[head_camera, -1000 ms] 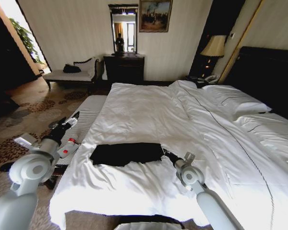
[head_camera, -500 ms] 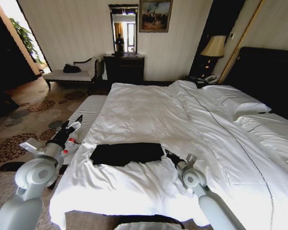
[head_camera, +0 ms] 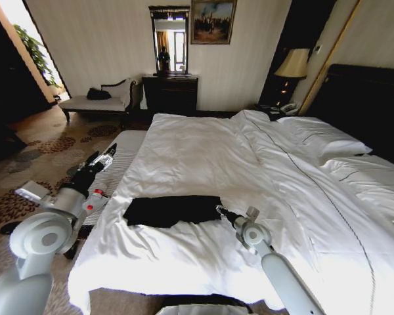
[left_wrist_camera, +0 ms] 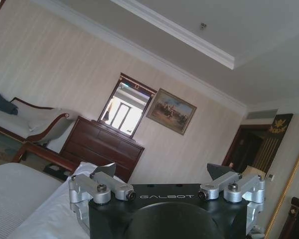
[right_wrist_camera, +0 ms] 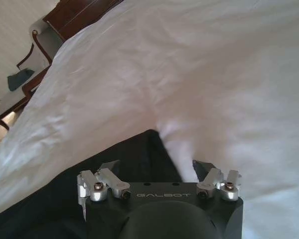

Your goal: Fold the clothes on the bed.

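- Black T-shirt [head_camera: 173,210]: folded flat strip near foot edge of bed [head_camera: 203,157].
- Right hand [right_wrist_camera: 159,169] wide, over shirt's right edge.
- Left hand [left_wrist_camera: 162,179] wide, raised beside bed.

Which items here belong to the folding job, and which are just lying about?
Job: black T-shirt, folded into a strip on the bed; right gripper at its edge, jaws open.

Lying about: striped bench, chaise, dresser, lamp.
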### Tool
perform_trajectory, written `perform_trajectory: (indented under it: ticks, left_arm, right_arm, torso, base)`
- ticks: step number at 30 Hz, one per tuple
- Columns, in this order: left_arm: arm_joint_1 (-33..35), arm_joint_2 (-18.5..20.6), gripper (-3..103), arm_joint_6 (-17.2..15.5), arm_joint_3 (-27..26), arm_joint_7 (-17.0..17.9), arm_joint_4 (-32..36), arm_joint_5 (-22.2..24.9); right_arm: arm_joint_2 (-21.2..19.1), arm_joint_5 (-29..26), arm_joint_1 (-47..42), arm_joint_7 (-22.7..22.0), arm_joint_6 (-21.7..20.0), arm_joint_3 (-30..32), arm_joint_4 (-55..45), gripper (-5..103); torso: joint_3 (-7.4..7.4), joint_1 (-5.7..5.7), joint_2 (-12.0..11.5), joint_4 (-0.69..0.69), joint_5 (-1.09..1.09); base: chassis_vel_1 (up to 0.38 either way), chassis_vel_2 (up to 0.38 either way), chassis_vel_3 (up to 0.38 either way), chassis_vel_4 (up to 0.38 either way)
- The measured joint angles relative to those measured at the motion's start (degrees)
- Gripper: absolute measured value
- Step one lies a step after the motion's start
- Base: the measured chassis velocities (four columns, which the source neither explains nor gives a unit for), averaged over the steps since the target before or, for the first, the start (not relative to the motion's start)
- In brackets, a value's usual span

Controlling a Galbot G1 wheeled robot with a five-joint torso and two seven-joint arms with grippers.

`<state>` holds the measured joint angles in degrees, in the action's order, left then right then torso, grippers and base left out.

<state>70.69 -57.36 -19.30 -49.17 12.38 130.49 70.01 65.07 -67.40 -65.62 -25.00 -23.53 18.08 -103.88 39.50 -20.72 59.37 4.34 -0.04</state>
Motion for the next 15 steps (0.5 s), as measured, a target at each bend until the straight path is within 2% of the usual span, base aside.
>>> perform_trajectory:
  ticks: [1, 3, 6, 10, 15]
  left_arm:
    - [-0.1, 0.0, 100, 0.0, 0.1, 0.0, -0.3, -0.1]
    - [-0.3, -0.1, 100, 0.0, 0.2, 0.0, -0.6, -0.2]
    - [-0.5, -0.1, 100, 0.0, 0.7, -0.1, -1.1, -0.6]
    - [-0.5, 0.4, 100, 0.0, 0.7, -0.2, -1.4, -1.0]
    - [0.1, 1.1, 100, 0.2, 0.1, -0.2, -1.6, -1.0]
  right_arm:
    - [-0.3, 0.3, -0.4, -0.4, 0.0, 0.4, -0.3, 88]
    - [-0.5, 0.5, -0.7, -0.9, -0.3, 0.8, -0.4, 88]
    - [-0.7, -1.3, -1.3, -3.0, -2.6, 1.2, -0.7, 99]
    - [1.0, -5.1, -0.7, -3.4, -4.5, 0.5, 0.1, 100]
    - [3.6, -6.0, 0.9, -1.3, -5.2, -0.9, 1.9, 100]
  torso:
    - [0.0, 0.0, 0.0, 0.01, 0.0]
    - [0.0, 0.01, 0.0, 0.01, 0.0]
    - [0.0, 0.0, 0.0, 0.0, 0.0]
    - [0.0, 0.0, 0.0, 0.01, 0.01]
    - [0.0, 0.0, 0.0, -0.03, 0.01]
  base:
    - [0.0, 0.0, 0.0, 0.0]
    - [0.0, 0.0, 0.0, 0.0]
    - [0.0, 0.0, 0.0, 0.0]
    - [0.0, 0.0, 0.0, 0.0]
    - [0.0, 0.0, 0.0, 0.0]
